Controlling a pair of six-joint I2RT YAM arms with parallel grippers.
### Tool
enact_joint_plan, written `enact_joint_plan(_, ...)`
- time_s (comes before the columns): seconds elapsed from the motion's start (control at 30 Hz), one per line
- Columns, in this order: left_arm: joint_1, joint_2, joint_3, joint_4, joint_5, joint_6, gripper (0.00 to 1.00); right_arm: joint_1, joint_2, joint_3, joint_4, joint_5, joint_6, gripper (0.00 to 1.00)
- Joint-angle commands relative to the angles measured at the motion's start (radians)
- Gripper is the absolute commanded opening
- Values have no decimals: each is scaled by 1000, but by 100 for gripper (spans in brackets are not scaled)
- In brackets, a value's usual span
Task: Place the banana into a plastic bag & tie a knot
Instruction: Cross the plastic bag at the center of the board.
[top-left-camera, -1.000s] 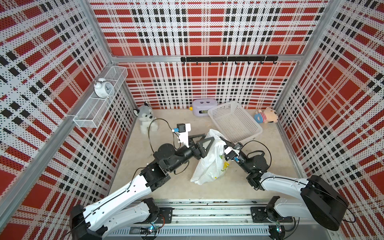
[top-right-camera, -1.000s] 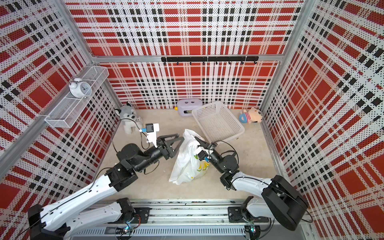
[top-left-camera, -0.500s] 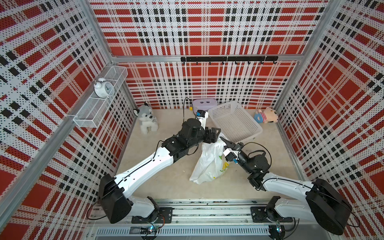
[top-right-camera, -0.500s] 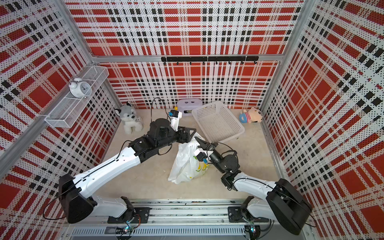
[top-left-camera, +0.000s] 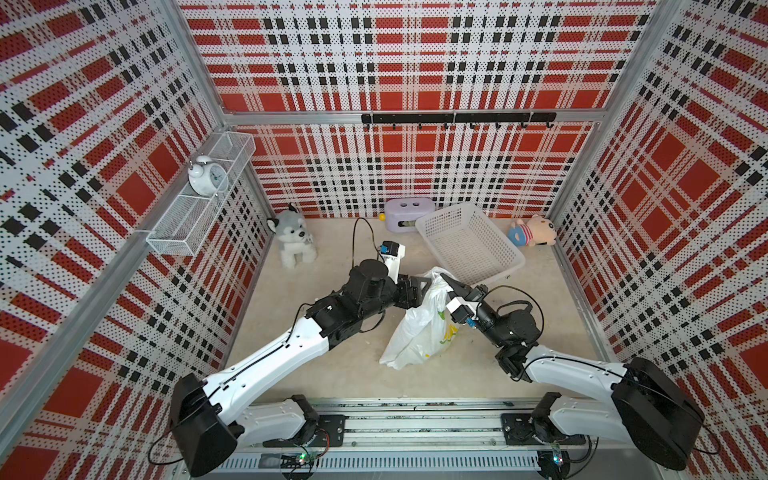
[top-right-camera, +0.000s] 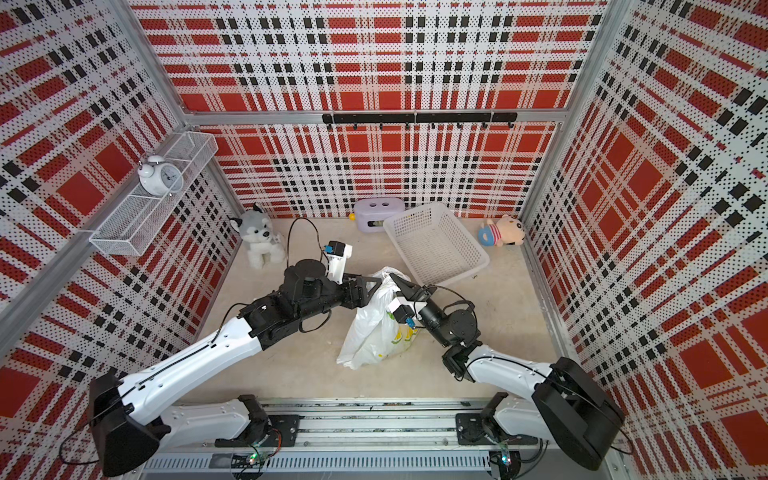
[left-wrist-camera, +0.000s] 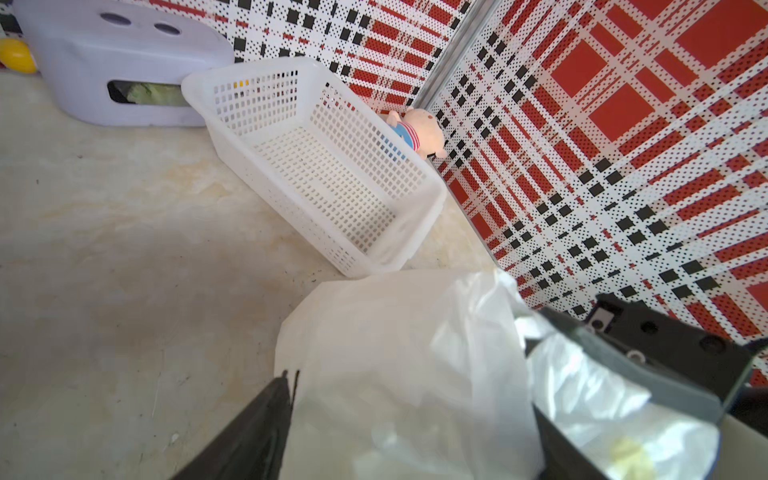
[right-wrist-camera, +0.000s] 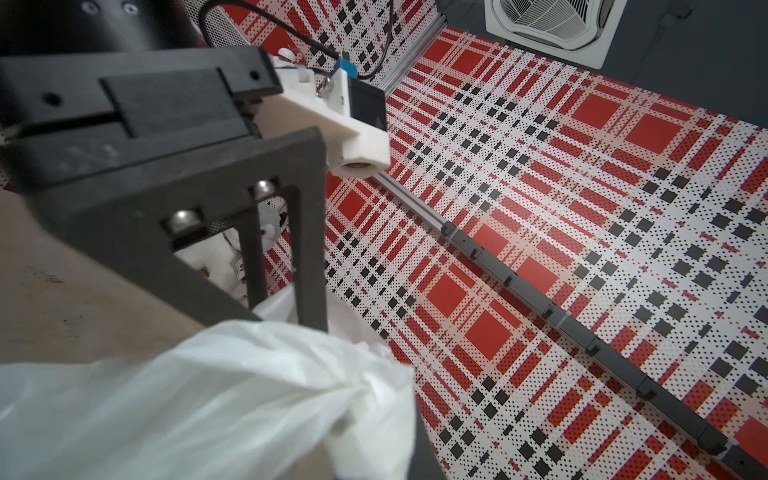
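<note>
left gripper (left-wrist-camera: 415, 345) apart astride plastic bag (top-left-camera: 415, 332); right gripper (top-left-camera: 452, 284) clamping it, basket (top-left-camera: 444, 213) beside

Between left pincer (top-left-camera: 430, 290), right pincer (top-left-camera: 450, 282): plastic bag (top-left-camera: 417, 332); basket (top-left-camera: 469, 249) behind.

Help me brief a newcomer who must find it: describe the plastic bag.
Inside the plaid-walled booth, look at the middle of the beige table, just in front of the basket. The bag stands there, its top pinched by the right hand. Unlike the rigid mesh basket, it is thin, crinkly white film with yellow-green prints.
</note>
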Motion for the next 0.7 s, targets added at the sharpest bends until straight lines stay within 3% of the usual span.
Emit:
enact_joint_plan(0.0, 18, -29, -77, 78, 82, -47, 75, 0, 6, 9, 112, -5, 64, 0)
enact_joint_plan(0.17, 6, -48, -206, 299, 227, -149, 74, 1, 57, 30, 190, -55, 158, 0)
enact_joint_plan(0.43, -23, -113, -368, 575, 296, -278, 77, 13, 140, 51, 269, -72, 267, 0)
enact_joint_plan(0.53, -16, -181, -392, 566, 276, -275, 79, 12, 142, 39, 284, -67, 292, 0)
enact_joint_plan(0.67, 62, -305, -395, 420, 243, -247, 78, 13, 130, 20, 272, -70, 299, 0)
